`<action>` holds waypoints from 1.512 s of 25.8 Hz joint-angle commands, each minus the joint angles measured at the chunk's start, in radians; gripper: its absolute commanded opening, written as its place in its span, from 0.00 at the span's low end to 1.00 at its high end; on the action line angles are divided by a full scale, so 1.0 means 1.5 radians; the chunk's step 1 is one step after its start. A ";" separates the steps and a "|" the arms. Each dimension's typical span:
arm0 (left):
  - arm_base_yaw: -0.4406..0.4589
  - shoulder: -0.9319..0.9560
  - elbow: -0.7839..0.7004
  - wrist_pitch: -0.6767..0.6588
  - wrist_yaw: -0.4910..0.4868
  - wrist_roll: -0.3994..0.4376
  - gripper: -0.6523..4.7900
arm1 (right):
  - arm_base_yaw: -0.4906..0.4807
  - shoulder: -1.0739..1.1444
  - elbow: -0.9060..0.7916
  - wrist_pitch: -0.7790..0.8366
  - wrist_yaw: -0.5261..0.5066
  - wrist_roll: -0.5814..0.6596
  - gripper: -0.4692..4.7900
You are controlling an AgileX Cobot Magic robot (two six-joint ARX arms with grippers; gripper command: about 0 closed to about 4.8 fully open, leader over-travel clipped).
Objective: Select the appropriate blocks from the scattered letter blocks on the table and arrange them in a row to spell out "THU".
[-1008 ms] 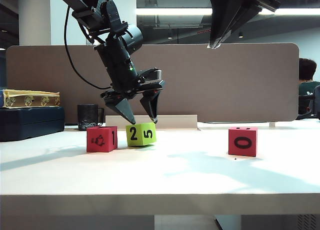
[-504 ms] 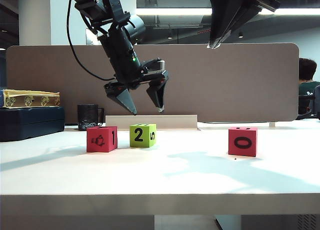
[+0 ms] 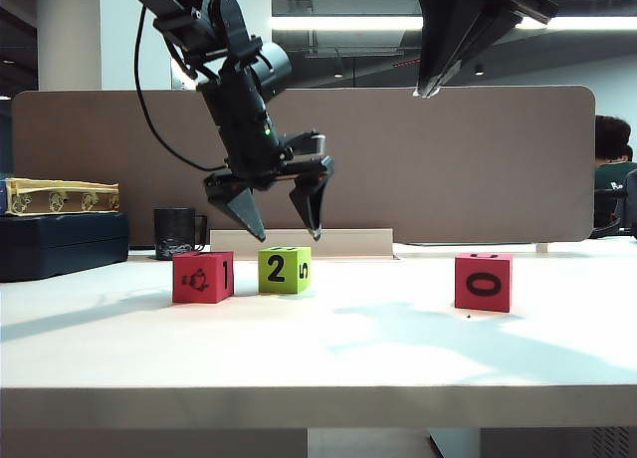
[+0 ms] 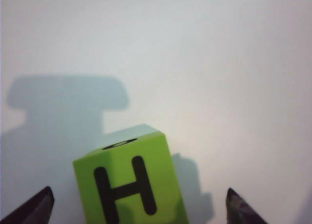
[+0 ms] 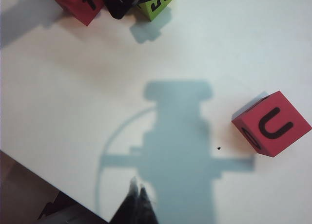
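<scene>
The left claw [image 3: 281, 224] hangs just above the lime-green block [image 3: 285, 270] with its two dark fingers spread wide apart and nothing between them; in the left wrist view only the fingertips [image 4: 34, 208] show at the frame's edge, flanking the lime-green block [image 4: 130, 184], which sits free on the counter. That view shows a black H on the block's upper face, which the exterior view does not; from the front the same block shows a 2 and a 5. Just beside it, on the exterior view's left and not quite touching, stands a red block [image 3: 202, 277] with a small picture and a 1 on its faces. The right claw [image 3: 428, 88] hangs high near the top of the exterior view, fingers pressed together and empty; its wrist view shows the closed tips [image 5: 138, 204] over the white counter [image 5: 87, 87]. Well apart from the pair, to the right, stands the second red block [image 3: 484, 281], showing a 0 from the front, while the right wrist view shows a U on the top of this second red block [image 5: 272, 124]. A black mug [image 3: 176, 233] stands behind the blocks at the counter's far left.
</scene>
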 commanded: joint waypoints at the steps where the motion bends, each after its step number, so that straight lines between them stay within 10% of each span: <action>1: 0.000 0.008 0.002 -0.010 0.002 -0.009 0.93 | 0.001 -0.003 0.003 -0.002 -0.002 0.001 0.08; 9: 0.003 0.009 0.002 -0.012 0.003 -0.024 0.73 | 0.002 -0.003 0.003 -0.011 -0.002 0.001 0.08; 32: 0.000 0.018 0.002 -0.044 0.021 -0.046 0.74 | 0.002 -0.003 0.003 -0.011 -0.002 0.002 0.08; 39: -0.002 0.018 0.002 -0.031 0.058 -0.043 0.89 | 0.002 -0.003 0.003 -0.013 -0.002 0.002 0.08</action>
